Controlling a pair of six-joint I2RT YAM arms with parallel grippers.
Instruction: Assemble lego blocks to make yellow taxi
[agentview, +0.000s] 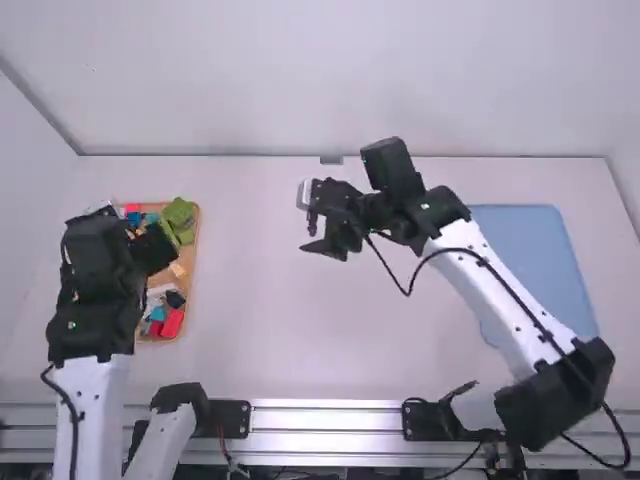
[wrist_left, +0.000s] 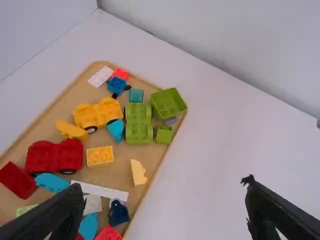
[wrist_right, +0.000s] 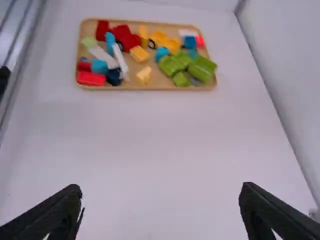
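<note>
Though both arms' jaws stand apart, empty, crowding on the tray (wrist_left: 122, 155) threatens the pick: yellow base (wrist_left: 97, 113) sits close beside blue wedge (wrist_left: 116, 130) and green base (wrist_left: 139, 122). Careless descent may snag either; wheels (wrist_left: 91, 129) could roll.

Bright, even light; soft, faint shadows; pale glare along the metal rail (agentview: 325, 418).
</note>
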